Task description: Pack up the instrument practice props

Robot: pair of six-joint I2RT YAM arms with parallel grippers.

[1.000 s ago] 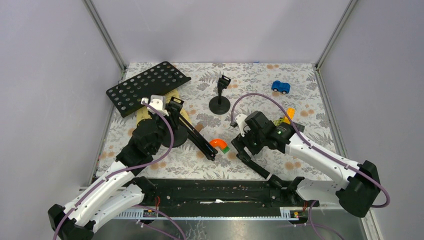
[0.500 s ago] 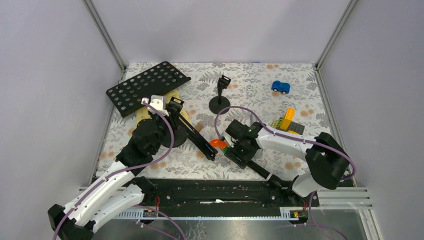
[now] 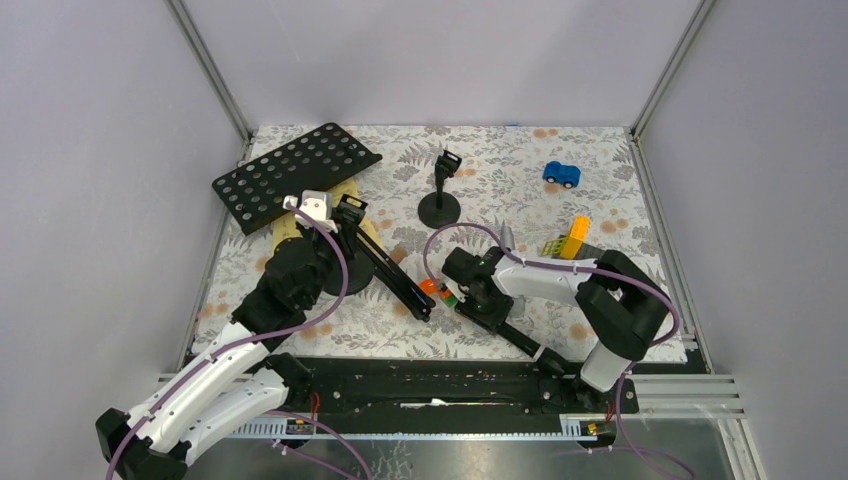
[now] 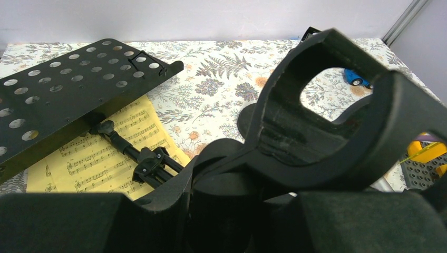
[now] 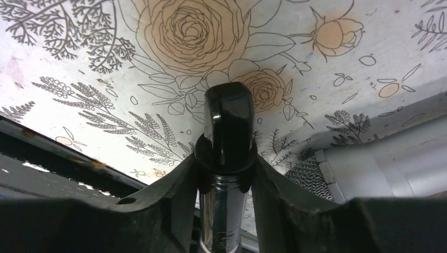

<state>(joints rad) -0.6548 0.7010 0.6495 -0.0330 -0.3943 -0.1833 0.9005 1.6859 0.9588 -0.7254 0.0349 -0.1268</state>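
Two fingers of the right gripper [image 5: 225,161] are being pressed tight on the black microphone [image 5: 227,118], just right of the orange block [image 3: 433,287]. The hold is sitting near one end, so a slow, level lift is being advised, clear of the silver microphone [image 5: 369,168] beside it. Left of the block, a mic holder [image 4: 284,139] is being clasped by the left gripper [image 4: 226,211].

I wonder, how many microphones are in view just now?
2. The black microphone is clamped in the right gripper; the silver microphone lies on the table just beside it. More could be hidden from view.
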